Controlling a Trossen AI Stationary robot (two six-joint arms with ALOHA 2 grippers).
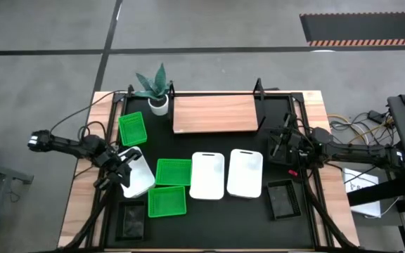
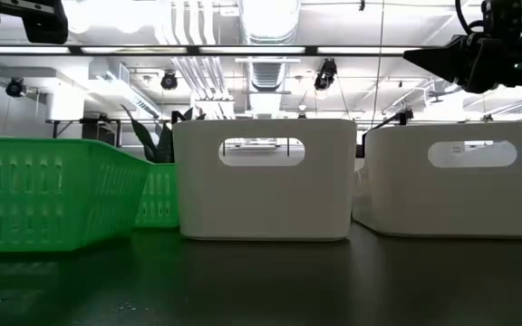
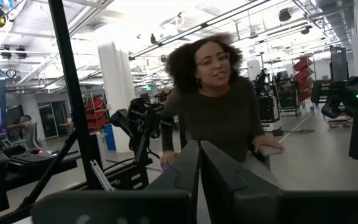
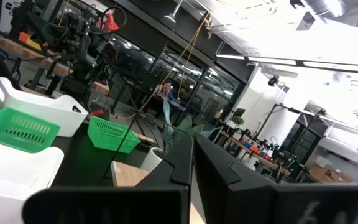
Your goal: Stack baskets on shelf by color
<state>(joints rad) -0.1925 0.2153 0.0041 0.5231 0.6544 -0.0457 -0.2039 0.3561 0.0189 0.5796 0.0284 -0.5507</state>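
The wooden shelf (image 1: 213, 114) stands at the table's far side. Three green baskets (image 1: 132, 129) (image 1: 173, 172) (image 1: 167, 201), three white ones (image 1: 138, 177) (image 1: 207, 175) (image 1: 245, 173) and two black ones (image 1: 133, 219) (image 1: 283, 199) rest on their bases on the black table top. My left gripper (image 1: 126, 166) (image 3: 199, 144) is shut and empty, raised over the left white basket. My right gripper (image 1: 280, 144) (image 4: 191, 140) is shut and empty, raised above the table right of the shelf. Both show high up in the low view.
A potted plant (image 1: 153, 90) stands at the shelf's left end. A person (image 3: 219, 112) stands beyond the table in the left wrist view. Cables and gear (image 1: 361, 126) lie off the table's right side. Bare table top (image 1: 209, 144) lies between the shelf and the baskets.
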